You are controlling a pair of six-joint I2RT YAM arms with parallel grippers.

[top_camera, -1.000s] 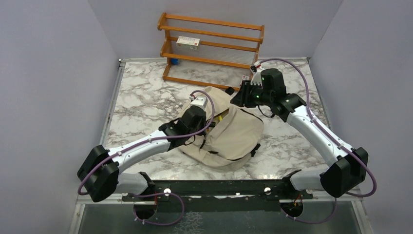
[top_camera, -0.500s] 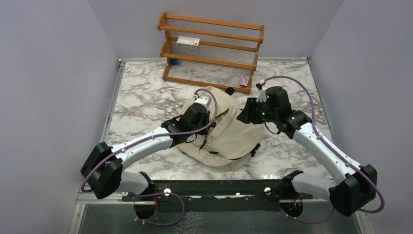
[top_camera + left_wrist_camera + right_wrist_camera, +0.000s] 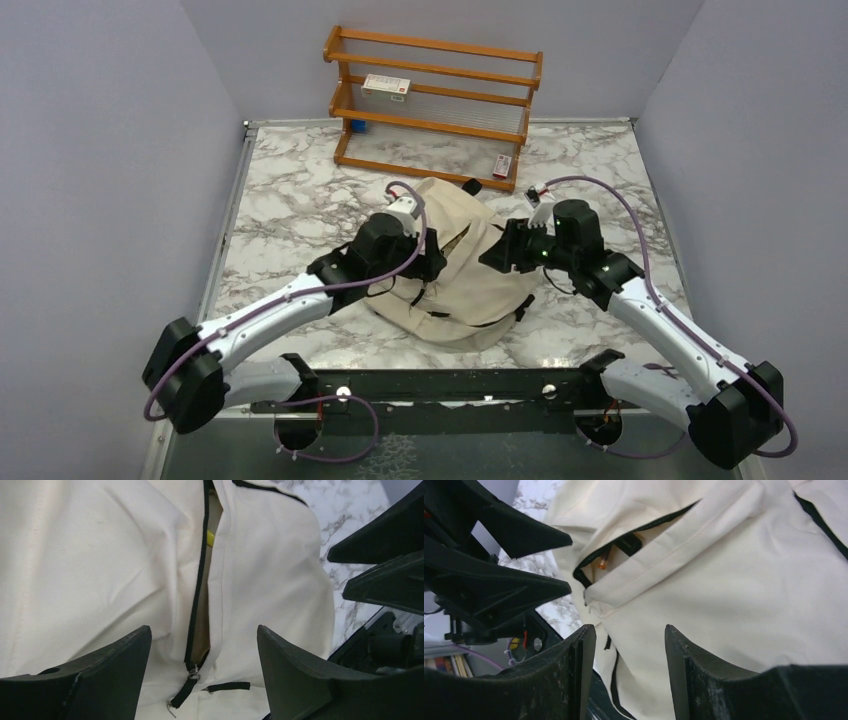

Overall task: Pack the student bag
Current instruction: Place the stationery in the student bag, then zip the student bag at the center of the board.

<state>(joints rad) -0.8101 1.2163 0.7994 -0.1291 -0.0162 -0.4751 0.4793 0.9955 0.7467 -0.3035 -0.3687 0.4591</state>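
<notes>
Each arm was built of white tapered links joined by bulky black housings, as seen on the left arm and the right arm. A purple cable was looped along each from wrist to base. A small white block was mounted on the left wrist. Green lights were lit on the right wrist. The fingers were matt black and wedge-shaped. Both bases were fixed to a black bar bearing two silver bolts.

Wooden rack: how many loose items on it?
3 on the wooden rack: white box on a middle shelf, blue item low left, small packet lower right. More may be hidden.
</notes>
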